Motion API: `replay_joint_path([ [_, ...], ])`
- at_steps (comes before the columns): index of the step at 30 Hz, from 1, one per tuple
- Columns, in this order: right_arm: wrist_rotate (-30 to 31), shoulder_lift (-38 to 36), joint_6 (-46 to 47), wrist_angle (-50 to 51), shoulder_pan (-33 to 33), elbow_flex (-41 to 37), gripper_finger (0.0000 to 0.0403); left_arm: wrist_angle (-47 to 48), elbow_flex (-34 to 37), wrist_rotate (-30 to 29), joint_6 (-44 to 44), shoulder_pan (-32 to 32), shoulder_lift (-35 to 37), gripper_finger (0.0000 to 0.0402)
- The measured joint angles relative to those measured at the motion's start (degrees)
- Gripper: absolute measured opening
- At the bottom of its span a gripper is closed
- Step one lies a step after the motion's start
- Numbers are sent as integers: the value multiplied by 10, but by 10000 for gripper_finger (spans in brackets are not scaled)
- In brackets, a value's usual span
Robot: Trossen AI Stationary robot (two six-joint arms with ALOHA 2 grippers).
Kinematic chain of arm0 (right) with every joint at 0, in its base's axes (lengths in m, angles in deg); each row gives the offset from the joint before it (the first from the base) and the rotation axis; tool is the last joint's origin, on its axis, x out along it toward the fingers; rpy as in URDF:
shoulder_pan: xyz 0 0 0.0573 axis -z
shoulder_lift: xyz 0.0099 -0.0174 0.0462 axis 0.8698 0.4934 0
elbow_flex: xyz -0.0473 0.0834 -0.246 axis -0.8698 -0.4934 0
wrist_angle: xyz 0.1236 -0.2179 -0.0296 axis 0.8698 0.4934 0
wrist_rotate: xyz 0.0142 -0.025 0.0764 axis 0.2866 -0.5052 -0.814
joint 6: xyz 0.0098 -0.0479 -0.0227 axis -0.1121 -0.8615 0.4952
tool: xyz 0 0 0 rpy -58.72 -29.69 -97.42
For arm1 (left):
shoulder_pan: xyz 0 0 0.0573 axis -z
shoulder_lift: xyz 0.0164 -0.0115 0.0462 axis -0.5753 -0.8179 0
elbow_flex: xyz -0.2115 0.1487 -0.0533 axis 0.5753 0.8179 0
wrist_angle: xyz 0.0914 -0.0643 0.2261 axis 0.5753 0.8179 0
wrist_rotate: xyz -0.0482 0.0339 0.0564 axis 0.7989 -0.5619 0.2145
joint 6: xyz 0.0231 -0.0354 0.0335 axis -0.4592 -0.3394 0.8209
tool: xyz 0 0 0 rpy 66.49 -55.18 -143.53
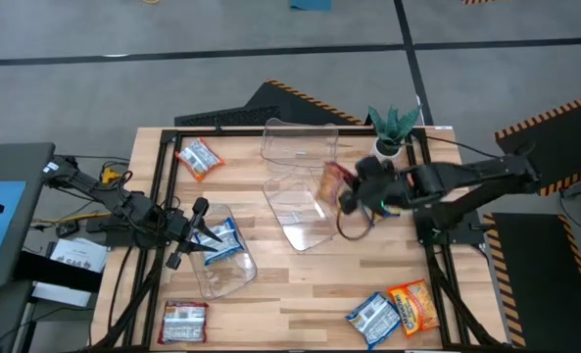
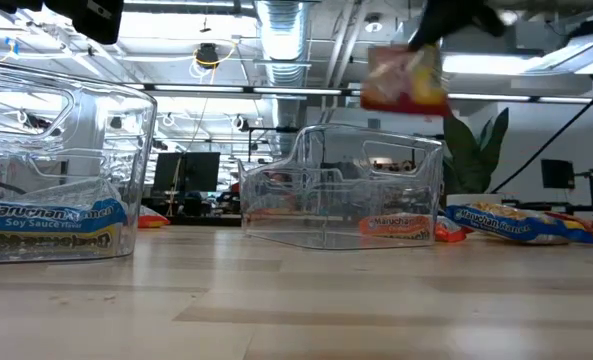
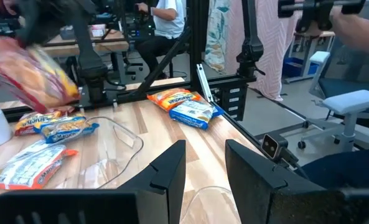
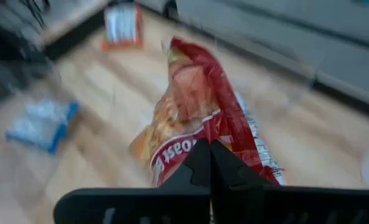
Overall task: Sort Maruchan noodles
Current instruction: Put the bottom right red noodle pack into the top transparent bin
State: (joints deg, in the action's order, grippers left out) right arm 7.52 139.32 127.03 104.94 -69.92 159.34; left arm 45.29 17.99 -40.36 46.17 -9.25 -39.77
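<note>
Above the middle clear bin [image 1: 300, 211], near its right edge, a red packet [image 1: 331, 182] was held clear of the wood by the right gripper [image 1: 354, 191], its fingers clamped shut on one end. Open tabletop was seen toward the near edge, where a blue packet [image 1: 373, 316] and an orange packet [image 1: 414, 302] lay touching. Over the left bin [image 1: 221, 257] the left gripper [image 1: 187, 240] was held with its fingers parted, gripping nothing.

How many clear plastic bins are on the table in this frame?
3: one bin at the left gripper, one mid-table, one by the far edge. None seems hidden.
</note>
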Motion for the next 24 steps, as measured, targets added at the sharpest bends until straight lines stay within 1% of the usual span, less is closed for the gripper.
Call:
replay_joint_path([
  [5, -11, 5, -130, -126, 93, 2, 7, 2, 0, 0, 5, 0, 0, 103],
  [9, -18, 40, -199, -206, 166, 1, 7, 17, 0, -6, 22, 0, 0, 103],
  [10, -24, 54, -211, -239, 183, 2, 7, 22, 0, -11, 28, 0, 0, 103],
  [12, -49, 84, -227, -270, 222, 3, 7, 28, 0, -25, 33, 0, 0, 103],
  [15, -57, 146, -243, -320, 270, 2, 7, 35, 0, -47, 33, 0, 0, 103],
  [18, -62, 199, -245, -346, 311, 1, 7, 43, 0, -60, 34, 0, 0, 103],
  [21, -62, 244, -245, -355, 337, 1, 7, 53, 0, -73, 34, 0, 0, 103],
  [24, -63, 278, -244, -357, 348, 1, 7, 60, 0, -97, 48, 0, 0, 103],
])
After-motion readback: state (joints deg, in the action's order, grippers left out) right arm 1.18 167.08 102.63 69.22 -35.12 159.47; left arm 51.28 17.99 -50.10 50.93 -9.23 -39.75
